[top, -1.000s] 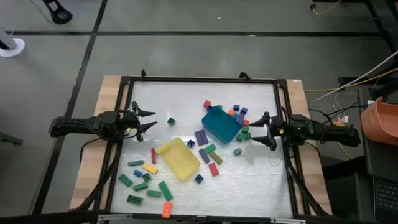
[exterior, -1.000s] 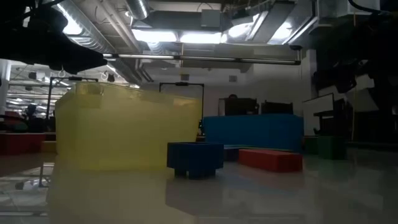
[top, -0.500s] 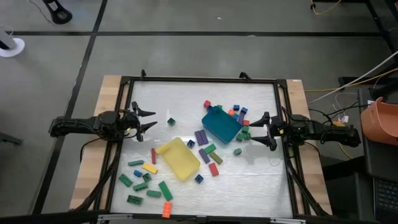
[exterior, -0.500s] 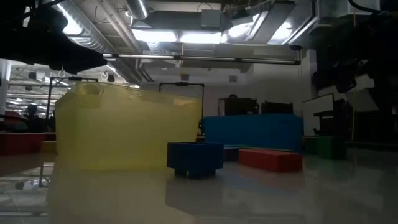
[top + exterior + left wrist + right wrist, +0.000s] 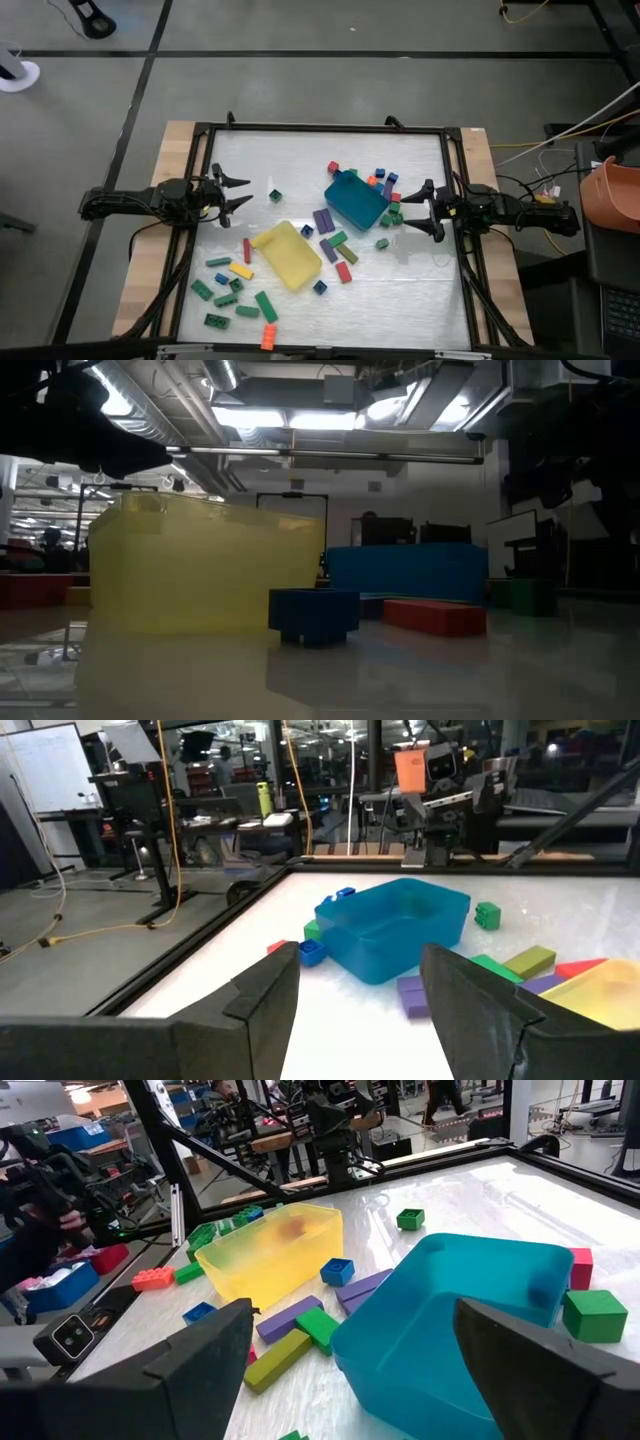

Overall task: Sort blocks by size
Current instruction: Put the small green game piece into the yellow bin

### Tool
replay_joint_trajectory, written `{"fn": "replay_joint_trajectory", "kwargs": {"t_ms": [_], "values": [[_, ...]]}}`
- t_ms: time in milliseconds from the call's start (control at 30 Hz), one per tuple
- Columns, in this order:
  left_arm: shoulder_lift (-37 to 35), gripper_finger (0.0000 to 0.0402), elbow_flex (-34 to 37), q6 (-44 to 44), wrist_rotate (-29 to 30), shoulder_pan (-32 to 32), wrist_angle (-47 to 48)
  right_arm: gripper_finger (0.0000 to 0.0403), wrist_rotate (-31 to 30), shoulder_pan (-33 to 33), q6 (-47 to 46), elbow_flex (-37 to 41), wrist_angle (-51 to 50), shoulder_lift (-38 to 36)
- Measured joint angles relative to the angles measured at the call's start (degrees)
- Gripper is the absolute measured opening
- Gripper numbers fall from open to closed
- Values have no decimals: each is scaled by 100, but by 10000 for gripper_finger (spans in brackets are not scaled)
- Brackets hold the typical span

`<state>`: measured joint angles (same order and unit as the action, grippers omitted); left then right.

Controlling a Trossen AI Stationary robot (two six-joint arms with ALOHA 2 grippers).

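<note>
A: Where do the two arms sit?

B: The left gripper (image 5: pixel 243 191) hangs at the left edge of the tabletop (image 5: pixel 300 160), its fingers (image 5: pixel 266 992) spread with nothing between them. The right gripper (image 5: pixel 408 211) is at the right edge, fingers (image 5: pixel 205 1345) spread wide, also holding nothing.

A: And the blocks (image 5: pixel 238 292)?

B: Scattered loose on the tabletop. One bunch, mostly green with a yellow bar (image 5: pixel 241 270) and an orange piece (image 5: pixel 268 335), lies near the front left corner, beside the yellow tray (image 5: pixel 287 255). Another small bunch of red, blue, green and orange bricks sits behind and to the right of the teal-blue tray (image 5: pixel 355 199), just in front of the right gripper.

A: Anything between the trays?

B: Purple bars (image 5: pixel 324 220), a green bar (image 5: pixel 336 240) and an olive one (image 5: pixel 347 253) lie there, with a red bar (image 5: pixel 343 272) a little nearer the front. A lone green cube (image 5: pixel 275 195) rests apart, near the left gripper (it shows clearly in the right wrist view too (image 5: pixel 409 1219)).

A: Are the trays holding any?

B: Both look bare from above. A dark blue brick (image 5: pixel 314 614) stands just in front of the yellow tray in the low view
</note>
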<state>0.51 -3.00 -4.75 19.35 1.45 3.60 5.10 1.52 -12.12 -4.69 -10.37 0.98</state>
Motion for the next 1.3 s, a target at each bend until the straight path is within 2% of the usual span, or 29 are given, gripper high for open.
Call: {"fn": "replay_joint_trajectory", "kwargs": {"t_ms": [300, 467, 800, 1000, 1100, 1300], "values": [[0, 196, -10, 1525, -4, 0, 80, 344, 0, 0, 2, 0, 2, 1], [0, 196, -14, 1952, -6, 0, 101, 344, 0, 0, 0, 0, 2, 2], [1, 196, -9, 1777, 25, 0, -449, 344, -22, 0, 0, 0, 2, 2], [76, 196, -10, 1526, 242, -7, -717, 344, -670, 0, 2, 2, 14, 1], [262, 196, -30, 1348, 347, -7, -856, 344, -1017, 0, -27, 13, 130, 2], [1076, 196, -360, 1436, 644, -11, -898, 344, -1062, 0, -101, 22, 724, 2]]}}
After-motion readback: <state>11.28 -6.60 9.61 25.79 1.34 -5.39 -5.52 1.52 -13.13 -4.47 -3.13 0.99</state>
